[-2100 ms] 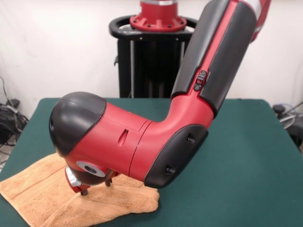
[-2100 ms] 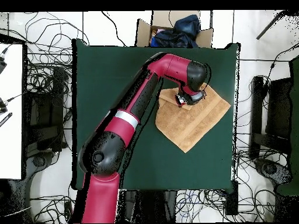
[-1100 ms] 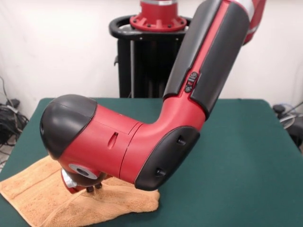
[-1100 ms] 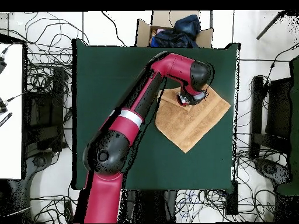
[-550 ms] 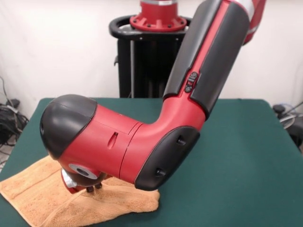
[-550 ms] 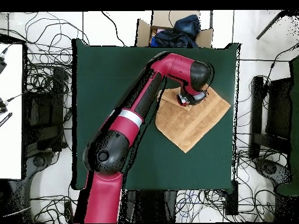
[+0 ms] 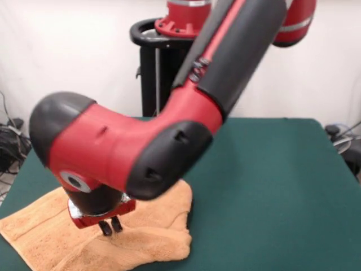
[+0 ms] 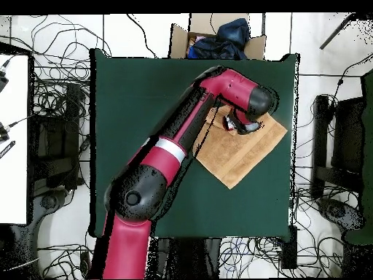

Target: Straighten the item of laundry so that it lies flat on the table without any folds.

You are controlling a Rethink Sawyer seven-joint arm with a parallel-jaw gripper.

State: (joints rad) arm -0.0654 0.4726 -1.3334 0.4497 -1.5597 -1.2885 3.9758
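front view, towel (image 7: 51,240) under hand (image 7: 111,226), fingers together

One towel (image 7: 144,240) lies on one table (image 7: 271,186), and it is the only piece of cloth on the green top. One robot arm (image 7: 169,124) reaches over it, ending in one gripper (image 7: 111,226) with two dark fingers (image 7: 105,228) showing side by side in the front view. One black pedestal (image 7: 161,62) stands behind the table. In the overhead view one open cardboard box (image 8: 218,40) sits just beyond the table's edge, holding one dark bundle (image 8: 227,36). Cables (image 8: 51,102) sprawl on the floor around the table in tangles too many to count.
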